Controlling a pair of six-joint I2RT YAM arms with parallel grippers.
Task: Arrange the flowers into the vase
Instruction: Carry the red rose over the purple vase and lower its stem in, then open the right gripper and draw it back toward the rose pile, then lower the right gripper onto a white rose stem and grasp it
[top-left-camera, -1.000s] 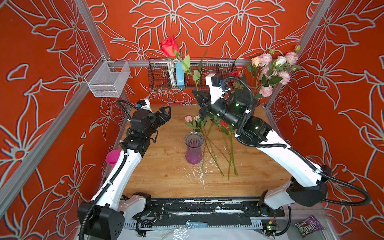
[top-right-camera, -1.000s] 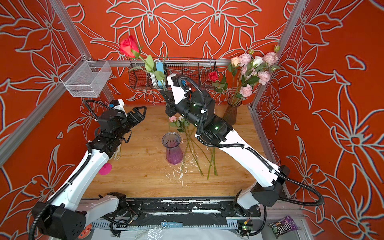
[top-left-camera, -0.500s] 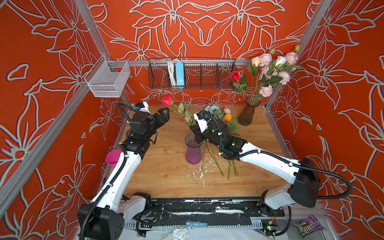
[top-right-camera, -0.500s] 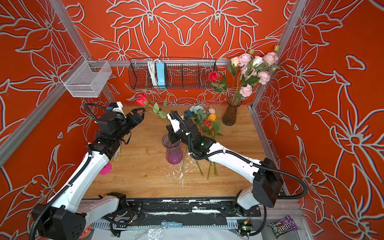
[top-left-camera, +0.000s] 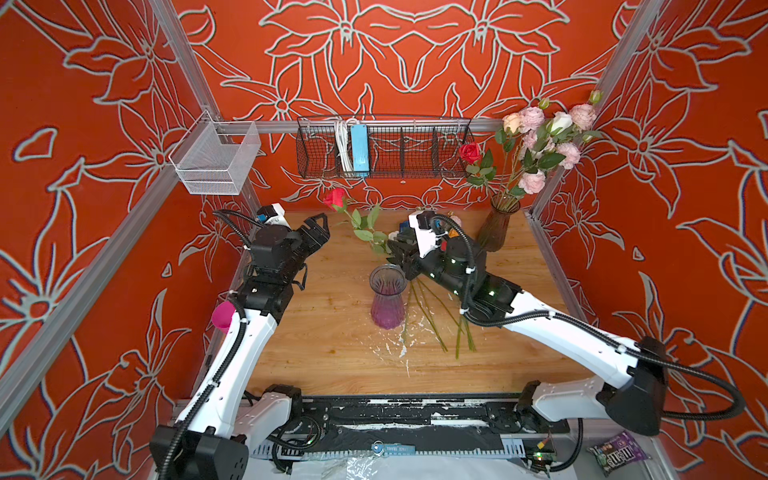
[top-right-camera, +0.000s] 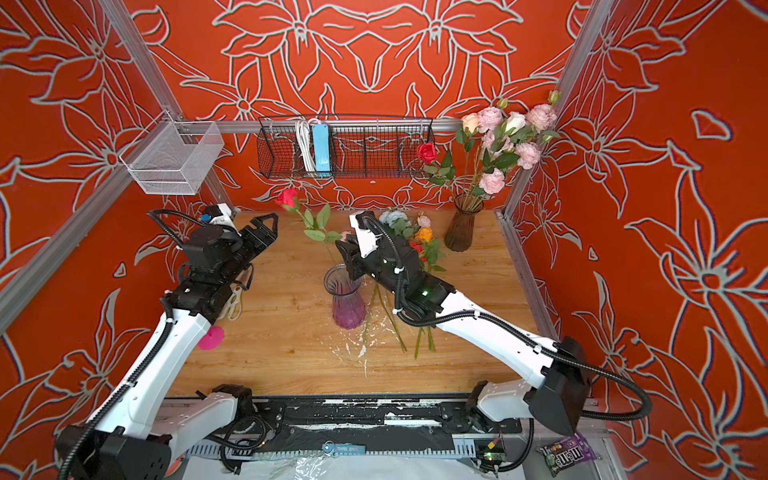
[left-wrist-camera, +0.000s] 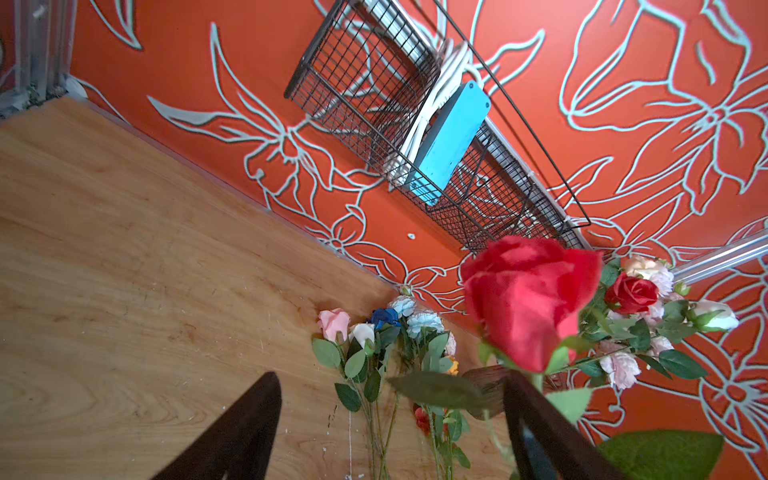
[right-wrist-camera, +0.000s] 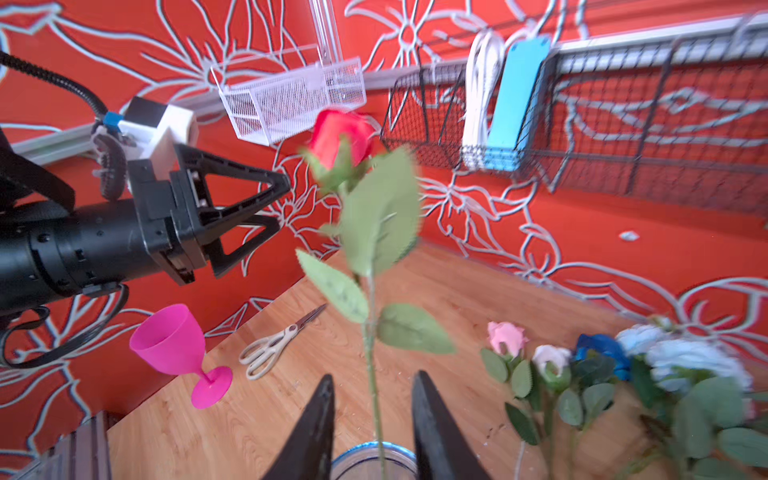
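A red rose (top-left-camera: 334, 198) (right-wrist-camera: 340, 133) stands with its stem in the purple glass vase (top-left-camera: 387, 297) (top-right-camera: 348, 301) at mid-table, leaning toward the back left. My right gripper (right-wrist-camera: 372, 378) (top-left-camera: 397, 257) is open just above the vase rim, with the stem between its fingers and clear of both. My left gripper (top-left-camera: 320, 226) (left-wrist-camera: 388, 376) is open and empty, level with the rose's bloom (left-wrist-camera: 528, 299) and just left of it. Several loose flowers (top-right-camera: 415, 237) (right-wrist-camera: 602, 353) lie on the table right of the vase, partly under my right arm.
A brown vase (top-left-camera: 496, 226) with pink blooms and a red rose stands at the back right. A pink goblet (right-wrist-camera: 170, 340) and scissors (right-wrist-camera: 274, 349) sit by the left wall. A black wire basket (top-left-camera: 382, 149) and a white mesh basket (top-left-camera: 212, 162) hang on the walls.
My right arm brought the red rose down from high at the back and set its stem into the purple vase, then its jaws parted. The left arm barely moved.
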